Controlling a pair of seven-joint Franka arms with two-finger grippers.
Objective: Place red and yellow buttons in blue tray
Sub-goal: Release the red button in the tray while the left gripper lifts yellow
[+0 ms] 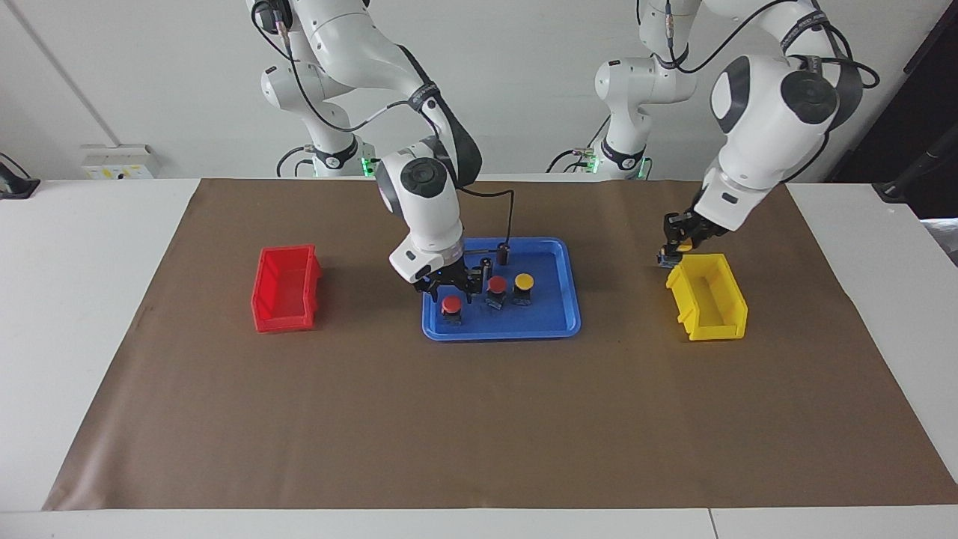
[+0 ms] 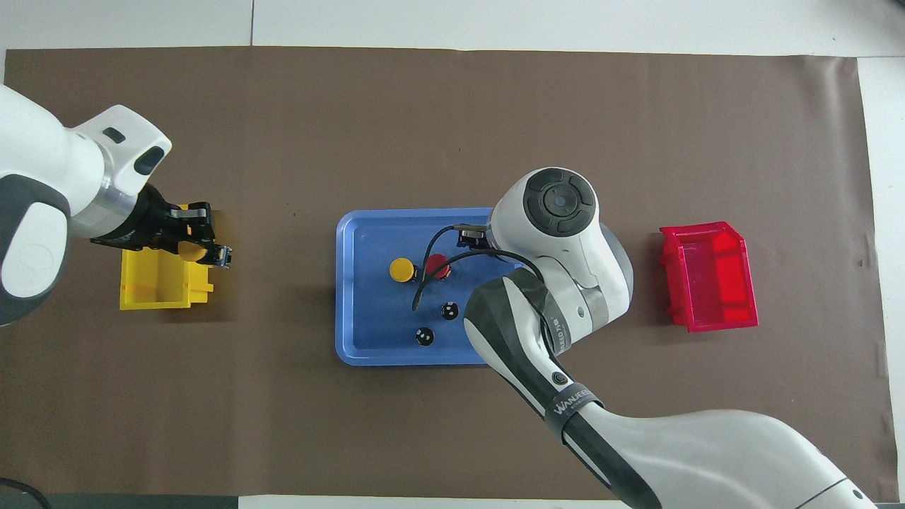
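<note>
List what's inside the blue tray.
Blue tray holds two red buttons, one yellow button, two dark cylinders. Right gripper hangs over one red button; from overhead its arm covers that button and the tray's end.

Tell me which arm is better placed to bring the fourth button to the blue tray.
Left. The left pincer is shut on the yellow button, lifted over the yellow bin's edge. The right pincer hangs open and empty over a red button in the blue tray.
</note>
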